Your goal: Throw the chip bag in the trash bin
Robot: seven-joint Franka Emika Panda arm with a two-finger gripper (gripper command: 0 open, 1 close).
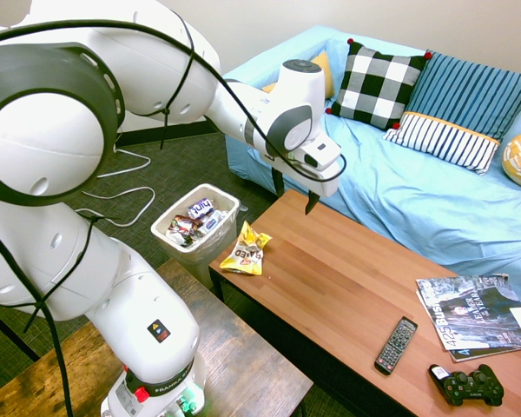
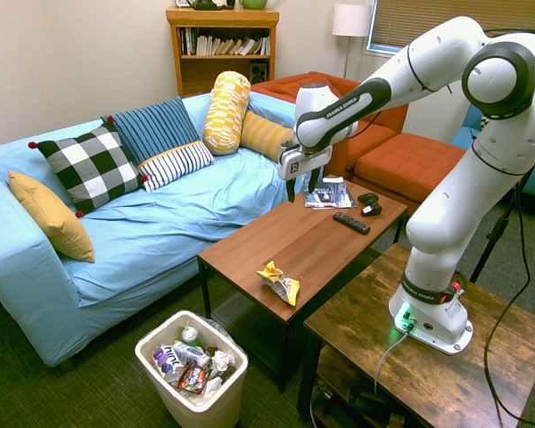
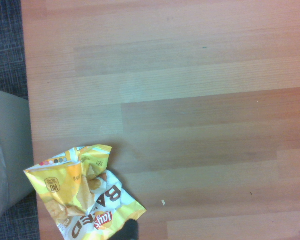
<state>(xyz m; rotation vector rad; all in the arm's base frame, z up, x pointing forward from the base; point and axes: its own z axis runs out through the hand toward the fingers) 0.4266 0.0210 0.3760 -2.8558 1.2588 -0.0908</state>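
Since the wrist view sits closest, start there: the chip bag (image 3: 82,197) is crinkled yellow and white foil with red and brown lettering, cut off by the picture's edge so part of the print is lost. It lies on the coffee table, a smooth reddish wood-grain top in long plank strips, right by a corner. A pale blurry curve beside the table edge is hard to make out in that view.

From the exterior views, the trash bin (image 1: 167,224) stands on the dark carpet just beside that corner of the table, off-white plastic with a rounded-rectangular rim and tapering sides, stuffed with shiny wrappers whose print is too small to read. The chip bag is on the table near the bin, not in it.

Above the middle of the table hangs the pincer (image 1: 295,193), pointing down, its 2 dark fingers spread apart with nothing between them, well apart from the bag.

Further along the table: a slim black remote (image 1: 396,345), a black game controller (image 1: 466,387) and glossy magazines (image 1: 478,314), partly cut off. Behind is a sofa (image 1: 399,191) under a soft light-blue cover, with a checked pillow (image 1: 379,85).
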